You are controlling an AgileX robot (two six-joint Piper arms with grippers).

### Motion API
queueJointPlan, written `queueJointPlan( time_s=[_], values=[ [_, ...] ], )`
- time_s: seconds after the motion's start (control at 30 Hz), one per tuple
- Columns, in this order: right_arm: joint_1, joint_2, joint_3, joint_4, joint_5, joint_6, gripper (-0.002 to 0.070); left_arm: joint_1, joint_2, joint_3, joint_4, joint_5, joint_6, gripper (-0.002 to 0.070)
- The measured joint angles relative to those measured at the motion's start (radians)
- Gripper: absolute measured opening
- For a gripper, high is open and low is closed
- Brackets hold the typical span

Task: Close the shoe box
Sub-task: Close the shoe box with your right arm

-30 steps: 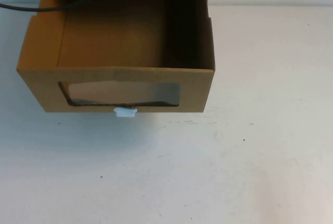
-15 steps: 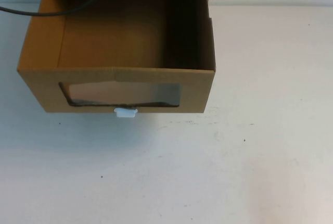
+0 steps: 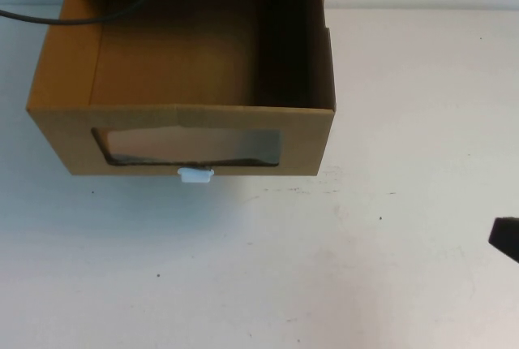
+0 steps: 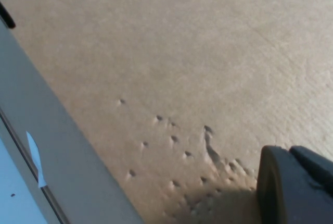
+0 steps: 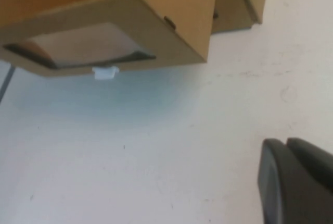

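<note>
**Drawer stands pulled out, right tool at the frame edge**

From the high view I see the shoe box (image 3: 182,81) in the upper left of the frame, resting on the white counter (image 3: 365,268). Its drawer is drawn out toward the camera, the inside open and bare brown cardboard. The front panel faces me with its clear window (image 3: 188,146), and the small white pull tab (image 3: 195,174) sits just below the window at the panel's lower edge. A black cable (image 3: 81,15) curves across the upper left corner of the box.

The right tool (image 3: 506,238) shows only as a dark tip at the right edge of the frame, low over the counter and well apart from the box. In the right wrist view the same tool (image 5: 296,179) fills the lower right corner, with the box front (image 5: 99,41) and tab (image 5: 105,72) in the upper left. I cannot tell whether it is released or clenched.

The left tool (image 4: 294,185) appears only in the left wrist view, lower right corner, close against a brown cardboard surface (image 4: 182,52) marked with small dents. I cannot tell its state either.
</note>
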Motion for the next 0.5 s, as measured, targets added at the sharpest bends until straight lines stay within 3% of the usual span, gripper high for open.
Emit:
queueJointPlan(
  time_s=[0.3,0.4,0.5],
  values=[
    [0.03,0.416,-0.319,-0.035,0.211,-0.077,-0.0011,0.0,0.0,0.0,0.0,0.0,0.0,-0.0005],
    [0.128,0.522,-0.405,-0.052,0.215,-0.067,-0.0011,0.0,0.0,0.0,0.0,0.0,0.0,-0.0005],
    [0.302,0.607,-0.489,-0.151,0.207,0.012,-0.0011,0.0,0.0,0.0,0.0,0.0,-0.004,-0.0005]
  ],
)
